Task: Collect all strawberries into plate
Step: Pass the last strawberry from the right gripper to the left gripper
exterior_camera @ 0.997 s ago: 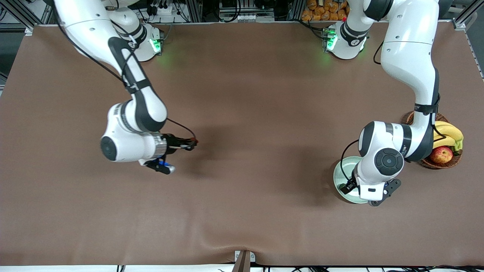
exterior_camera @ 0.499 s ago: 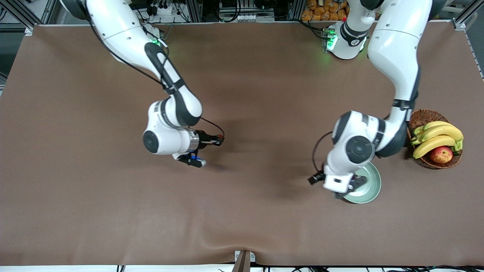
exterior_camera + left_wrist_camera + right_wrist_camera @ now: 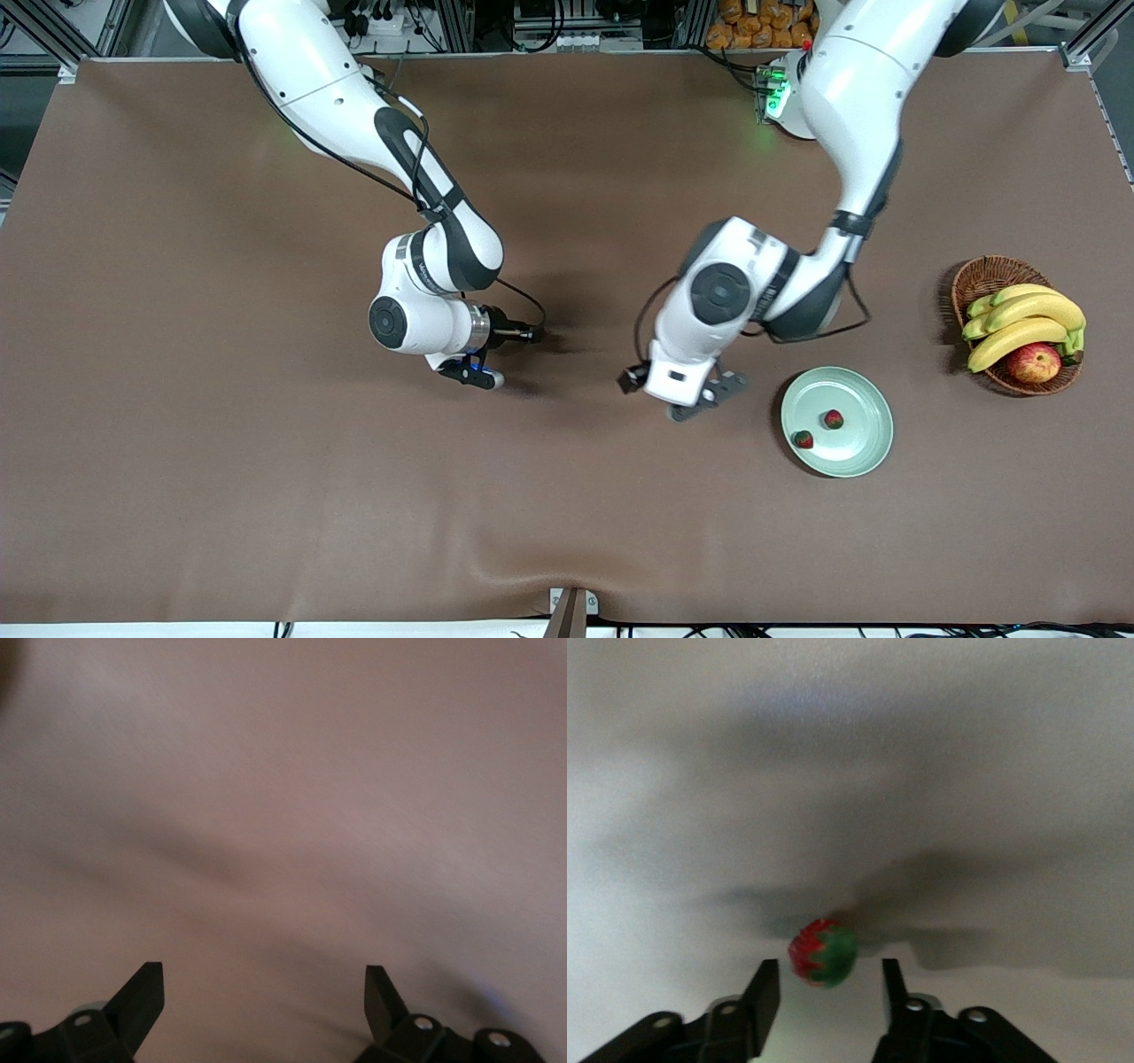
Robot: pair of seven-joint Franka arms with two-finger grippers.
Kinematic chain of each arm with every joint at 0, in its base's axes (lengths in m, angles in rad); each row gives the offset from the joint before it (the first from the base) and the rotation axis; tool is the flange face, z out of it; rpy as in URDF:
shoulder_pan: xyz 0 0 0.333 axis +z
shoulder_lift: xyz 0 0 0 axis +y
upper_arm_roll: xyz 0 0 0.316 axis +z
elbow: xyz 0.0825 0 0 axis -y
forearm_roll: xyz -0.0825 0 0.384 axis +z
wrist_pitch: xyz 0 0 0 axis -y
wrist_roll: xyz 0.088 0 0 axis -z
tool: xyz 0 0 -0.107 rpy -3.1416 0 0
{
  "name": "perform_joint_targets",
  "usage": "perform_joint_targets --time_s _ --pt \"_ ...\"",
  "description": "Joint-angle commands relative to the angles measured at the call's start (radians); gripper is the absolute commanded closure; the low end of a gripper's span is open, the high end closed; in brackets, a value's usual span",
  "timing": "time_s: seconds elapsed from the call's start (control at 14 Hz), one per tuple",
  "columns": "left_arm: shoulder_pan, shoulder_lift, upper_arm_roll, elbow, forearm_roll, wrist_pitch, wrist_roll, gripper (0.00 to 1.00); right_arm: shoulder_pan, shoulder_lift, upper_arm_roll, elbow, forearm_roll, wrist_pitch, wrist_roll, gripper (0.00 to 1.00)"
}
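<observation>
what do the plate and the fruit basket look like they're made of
The plate: pale mint green, smooth and glossy with a raised rim, likely glazed ceramic or hard plastic; the look leaves that open. The basket: brown woven strands along its wall, apparently wicker, matte.

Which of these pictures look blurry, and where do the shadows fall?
Front view: sharp, with soft arm shadows on the brown table. Left wrist view: smeared; a dim shadow band above the left pincer. Right wrist view: washed pale, a slightly soft strawberry between the pincer tips, dark shadow streaks around it.
</observation>
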Motion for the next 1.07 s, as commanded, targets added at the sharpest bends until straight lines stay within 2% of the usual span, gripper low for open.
perform_joint_targets --time_s 0.0,0.14,0.28,0.43,0.71,0.78,0.93,1.0 --pt "-0.017 0.042 0.005 0.031 -0.003 0.043 -0.078 0.0 -0.014 -0.018 -0.013 0.004 0.01 -0.005 -0.001 0.01" --pt "-0.049 0.059 0.005 0.038 -0.003 0.055 -0.174 0.0 -0.063 -0.062 -0.014 0.003 0.008 -0.021 -0.002 0.0" --pt "-0.102 0.1 0.011 0.064 -0.002 0.083 -0.341 0.0 -0.116 -0.126 -0.034 -0.002 -0.016 -0.112 -0.002 0.0" --pt "-0.141 0.139 0.017 0.097 0.0 0.107 -0.5 0.0 -0.161 -0.203 -0.077 -0.002 -0.18 -0.227 -0.002 0.0" --pt "-0.211 0.162 0.019 0.106 0.003 0.159 -0.742 0.0 -0.288 -0.41 -0.077 0.035 -0.546 -0.465 -0.011 0.0" --pt "-0.241 0.164 0.044 0.106 0.006 0.181 -0.84 0.0 -0.32 -0.45 -0.077 0.065 -0.579 -0.548 -0.013 0.0" --pt "-0.32 0.182 0.129 0.108 0.001 0.236 -0.936 0.0 -0.377 -0.493 -0.077 0.169 -0.585 -0.736 -0.016 0.0" --pt "-0.34 0.188 0.146 0.108 0.001 0.252 -0.965 0.0 -0.408 -0.511 -0.077 0.211 -0.584 -0.815 -0.031 0.0"
